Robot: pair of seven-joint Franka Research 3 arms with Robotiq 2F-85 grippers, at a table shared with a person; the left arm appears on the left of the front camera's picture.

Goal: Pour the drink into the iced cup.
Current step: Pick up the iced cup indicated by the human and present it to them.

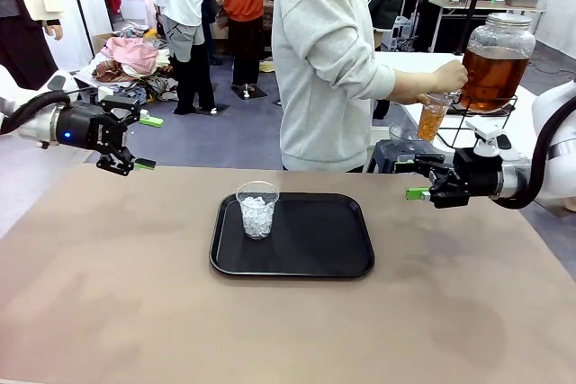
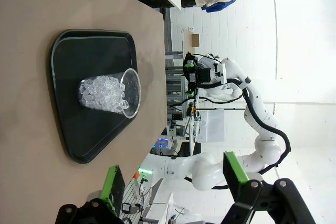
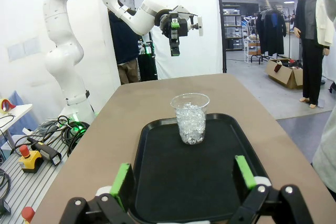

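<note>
My left gripper (image 1: pixel 142 142) hangs over the table's (image 1: pixel 108 303) far left corner with its jaws spread wide and nothing between them; my right gripper (image 1: pixel 413 178) hangs over the far right edge, jaws just as wide apart and just as empty; the two point inward at each other across the table. Between them, near the middle of the table, lies a black tray (image 1: pixel 315 240); the iced cup (image 1: pixel 257 211) stands upright in the tray's far left part, clear plastic, filled with ice, well apart from both my grippers. The drink (image 1: pixel 490 74) is off the table, beyond its far right corner; it shows amber-brown through a round glass dispenser jar (image 1: pixel 501 40) with a metal lid, set on a wire stand. A person in a grey sweatshirt (image 1: pixel 324 60) stands at the far edge; one hand (image 1: pixel 447 75) reaches to the jar's tap, and a second clear cup (image 1: pixel 433 120) beneath it holds amber liquid.
</note>
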